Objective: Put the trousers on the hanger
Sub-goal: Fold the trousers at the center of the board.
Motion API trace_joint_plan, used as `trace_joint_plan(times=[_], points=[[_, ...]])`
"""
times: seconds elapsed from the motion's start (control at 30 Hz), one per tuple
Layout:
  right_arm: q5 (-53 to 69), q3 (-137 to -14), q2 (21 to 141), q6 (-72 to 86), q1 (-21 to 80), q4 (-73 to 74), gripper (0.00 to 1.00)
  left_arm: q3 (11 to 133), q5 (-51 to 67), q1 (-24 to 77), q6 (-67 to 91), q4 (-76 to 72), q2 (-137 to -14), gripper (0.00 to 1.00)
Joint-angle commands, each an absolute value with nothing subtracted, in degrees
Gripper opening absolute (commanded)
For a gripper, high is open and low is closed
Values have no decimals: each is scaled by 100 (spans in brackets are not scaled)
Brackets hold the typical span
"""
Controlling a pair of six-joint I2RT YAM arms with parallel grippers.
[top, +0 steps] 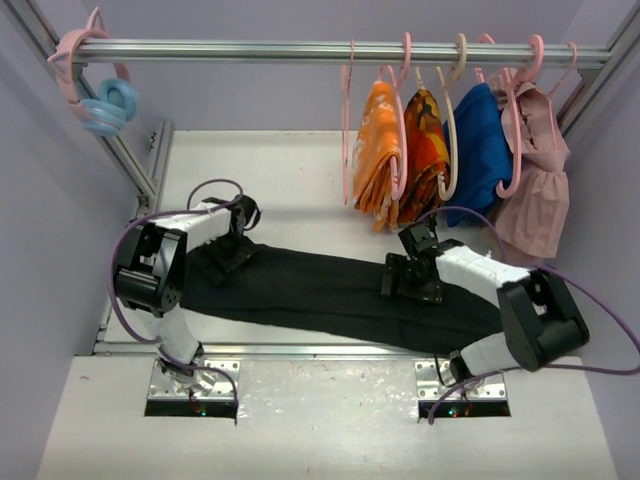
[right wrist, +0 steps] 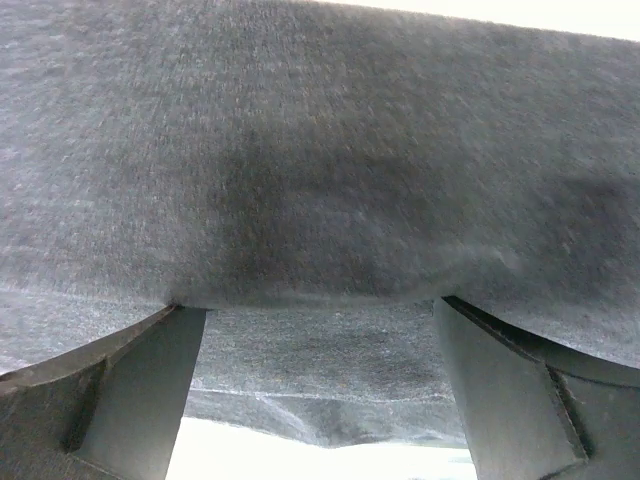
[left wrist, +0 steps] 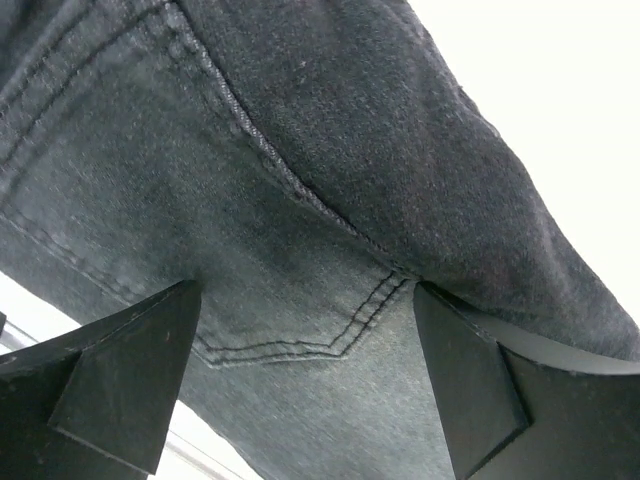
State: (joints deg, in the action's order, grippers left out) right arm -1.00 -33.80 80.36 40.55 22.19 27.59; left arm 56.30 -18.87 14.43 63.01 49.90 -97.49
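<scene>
- The left gripper (left wrist: 305,330) stood wide open, with nothing between its fingers. It hung low over the waist end of the trousers (top: 320,290), just above a back pocket (left wrist: 250,260).
- The right gripper (right wrist: 320,330) also had its fingers far apart and held nothing. A soft fold of the leg cloth bulged in the gap between them.
- The trousers lay flat and long across the table (top: 290,170), from the left arm to the right arm. The waist was on the left and the legs ran to the right.
- The hanger (top: 346,130) hung on the rail (top: 330,50) at the back, just left of the orange cloths (top: 378,150) and well apart from the trousers. Nothing hung on it.
- I judged the step in hand to be the first grasp, so the task was near its beginning.
- To do it well, I thought, each gripper should go down until its fingers press into the cloth, and then close on a real fold, not only on the top layer.
- The left one would do better on the thick waistband than on the flat pocket, because flat cloth can slip out.
- Both arms should lift together and evenly, otherwise the long legs may drag and twist before they reach the hanger.
</scene>
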Motion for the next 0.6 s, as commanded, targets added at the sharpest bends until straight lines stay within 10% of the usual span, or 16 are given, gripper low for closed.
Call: trace_joint_plan(times=[0.0, 0.23, 0.57], points=[[-586, -4040, 9311, 3945, 2228, 1734, 99, 6641, -2316, 895, 6221, 4914, -10738, 89], [-569, -5532, 9777, 3569, 2232, 2524, 99, 7905, -2851, 597, 5998, 5569, -11159, 92], [163, -4843, 7994, 2524, 2519, 2526, 92, 6879, -3034, 792, 5828, 5464, -8738, 100]])
